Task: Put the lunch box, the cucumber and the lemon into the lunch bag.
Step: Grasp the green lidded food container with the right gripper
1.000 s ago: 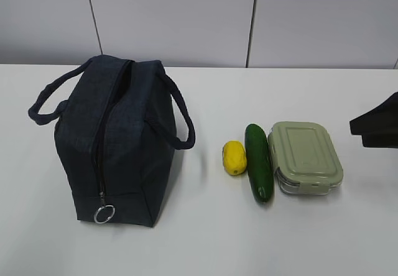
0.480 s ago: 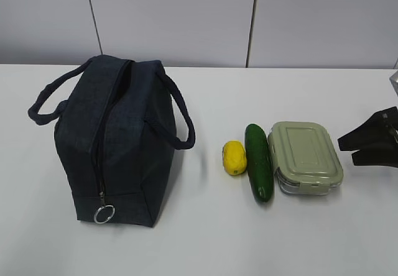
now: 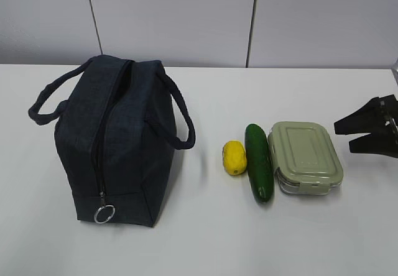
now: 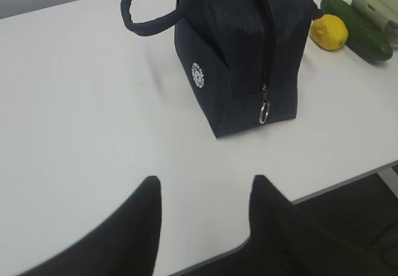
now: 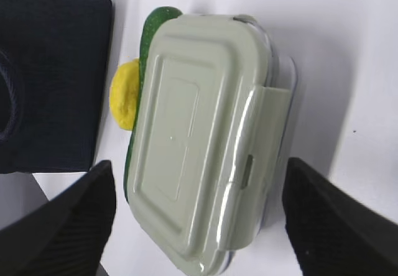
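Right hand (image 3: 341, 135) spread wide beside lunch box (image 3: 305, 156), gripping nothing; left hand (image 4: 204, 192) parted, empty, above worktop (image 4: 81, 120) before lunch bag (image 4: 239, 46).

A plain white tabletop (image 3: 205, 239) fills the near and middle ground, smooth and matte, under soft, even light that leaves only faint shadows. At the far side it meets a pale grey wall (image 3: 174, 21) made of flat panels, split by thin dark vertical seams (image 3: 93, 16), one at the left and one right of centre. In the left wrist view the near right edge of the tabletop gives way to a dark floor (image 4: 354, 207) below.
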Action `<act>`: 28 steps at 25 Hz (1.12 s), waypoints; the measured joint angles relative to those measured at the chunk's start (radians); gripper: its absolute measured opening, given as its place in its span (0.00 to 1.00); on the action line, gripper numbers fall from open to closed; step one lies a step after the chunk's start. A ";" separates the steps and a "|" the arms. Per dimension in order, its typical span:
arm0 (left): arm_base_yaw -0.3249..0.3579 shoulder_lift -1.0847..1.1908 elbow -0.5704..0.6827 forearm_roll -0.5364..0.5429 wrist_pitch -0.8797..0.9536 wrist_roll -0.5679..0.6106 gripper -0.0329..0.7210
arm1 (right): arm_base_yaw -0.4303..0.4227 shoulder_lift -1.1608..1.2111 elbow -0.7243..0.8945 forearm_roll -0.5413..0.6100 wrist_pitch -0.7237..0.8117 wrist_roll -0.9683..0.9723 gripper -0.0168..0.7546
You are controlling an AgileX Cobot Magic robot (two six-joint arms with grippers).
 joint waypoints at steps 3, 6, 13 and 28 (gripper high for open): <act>0.000 0.000 0.000 0.000 0.000 0.000 0.47 | 0.000 0.053 0.000 0.001 0.000 0.000 0.83; 0.000 0.000 0.000 0.000 0.000 0.000 0.47 | 0.000 0.086 -0.006 0.006 -0.002 0.000 0.83; 0.000 0.000 0.000 0.000 0.000 0.000 0.47 | 0.000 0.120 -0.032 0.018 -0.002 0.000 0.83; 0.000 0.000 0.000 0.002 0.000 0.000 0.43 | 0.050 0.168 -0.051 0.048 -0.004 -0.037 0.83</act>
